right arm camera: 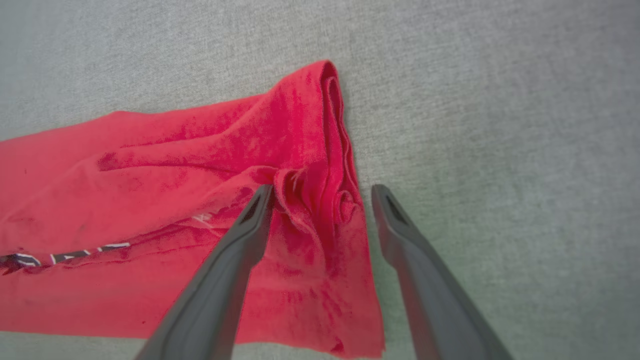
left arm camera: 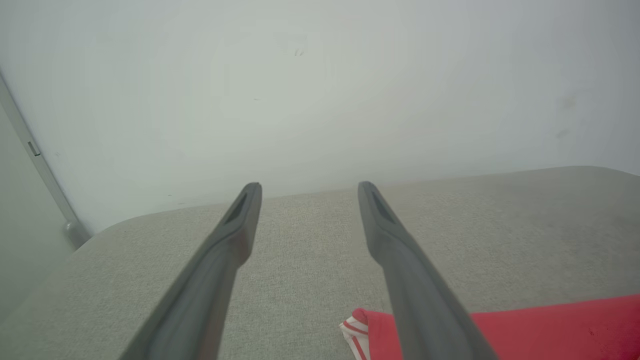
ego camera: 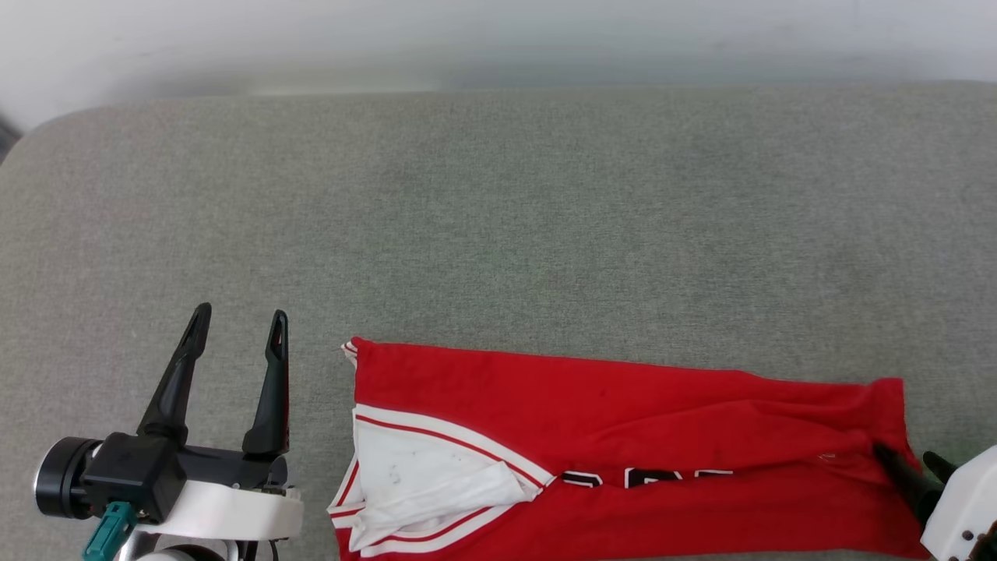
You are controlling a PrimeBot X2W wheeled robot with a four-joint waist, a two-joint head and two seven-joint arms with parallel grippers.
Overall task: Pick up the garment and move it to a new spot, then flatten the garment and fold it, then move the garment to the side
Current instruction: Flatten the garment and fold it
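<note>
The red garment (ego camera: 623, 436) lies folded lengthwise along the near edge of the grey cushion, its white sleeve (ego camera: 428, 475) with red-striped trim at the left end and black-and-white letters partly showing. My left gripper (ego camera: 237, 323) stands open to the left of the sleeve end, holding nothing; the garment's corner (left arm camera: 370, 325) shows beside its right finger. My right gripper (right arm camera: 322, 192) is open at the garment's bunched right hem (right arm camera: 335, 200), one finger over the cloth, the other over bare cushion. In the head view its fingertips (ego camera: 888, 456) reach the hem.
The grey fabric cushion (ego camera: 498, 234) stretches wide beyond the garment, with a pale wall (left arm camera: 320, 75) behind it and a rounded corner at the far left. A grey strip (left arm camera: 45, 170) runs down the wall at the left.
</note>
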